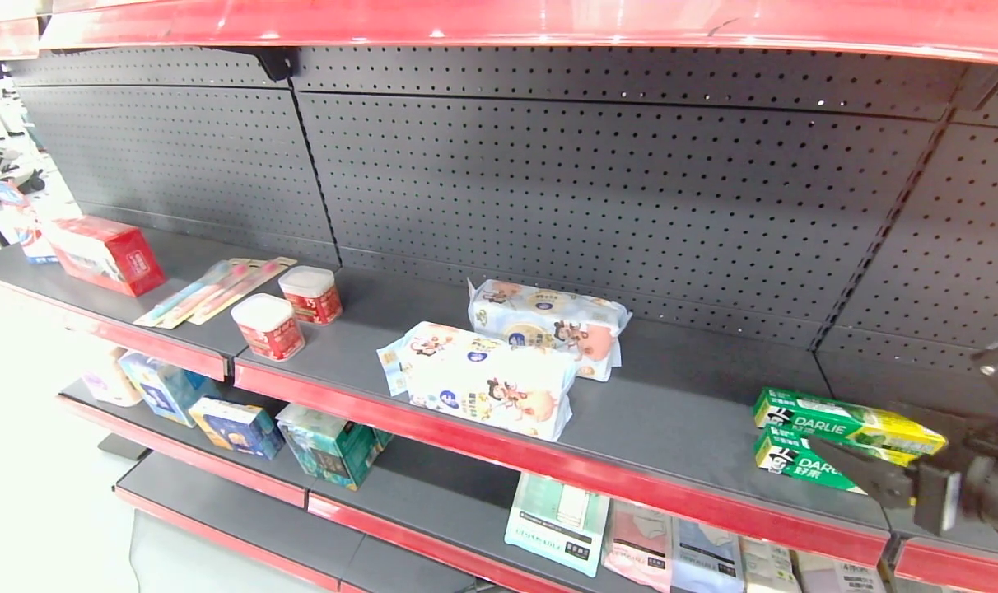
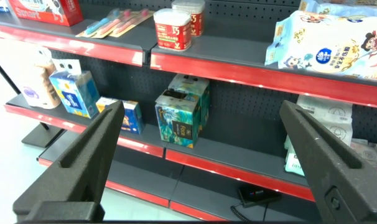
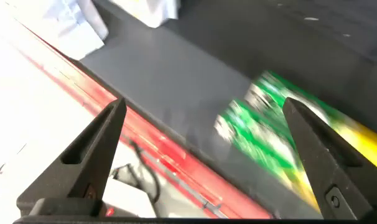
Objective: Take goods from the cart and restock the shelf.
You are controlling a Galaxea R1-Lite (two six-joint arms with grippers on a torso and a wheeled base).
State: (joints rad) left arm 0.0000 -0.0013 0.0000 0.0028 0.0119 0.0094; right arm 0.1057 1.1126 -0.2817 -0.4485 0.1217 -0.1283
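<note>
Two green toothpaste boxes (image 1: 845, 424) lie side by side at the right end of the upper shelf board (image 1: 697, 412). My right gripper (image 1: 869, 457) hovers just in front of them, open, with nothing between its fingers. In the right wrist view the green toothpaste boxes (image 3: 269, 137) lie beyond the open right gripper (image 3: 205, 106), near the shelf's red front edge. My left gripper (image 2: 201, 109) is open and empty, held out in front of the lower shelves, level with a teal box (image 2: 182, 112).
Two wet-wipe packs (image 1: 482, 379) lie mid-shelf. Further left are two red jars (image 1: 268, 325), toothbrush packs (image 1: 211, 292) and a red box (image 1: 108, 254). Bare board lies between the wipes and the toothpaste. Lower shelves hold boxes (image 1: 235, 427) and flat packs (image 1: 557, 519).
</note>
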